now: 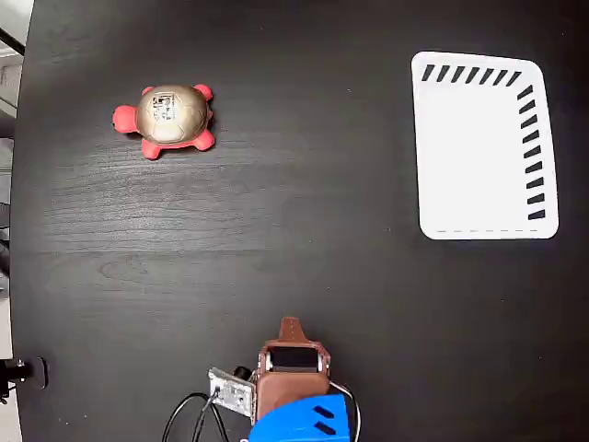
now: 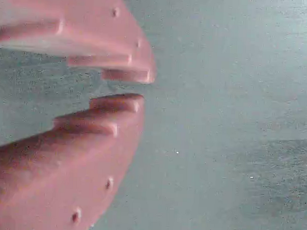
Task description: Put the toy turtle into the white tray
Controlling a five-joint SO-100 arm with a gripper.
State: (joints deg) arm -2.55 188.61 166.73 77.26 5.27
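On dark wood-grain table (image 1: 276, 230), toy turtle (image 1: 168, 118), white tray (image 1: 479, 157)

Surface: black wood-grain table (image 1: 304, 212), filling nearly the whole fixed view | Left edge: strip of pale floor (image 1: 11, 37) beyond table | Light: soft, even sheen on tabletop

Nothing legible shows; the dark printed mark on the toy turtle (image 1: 171, 117) is too small to read.
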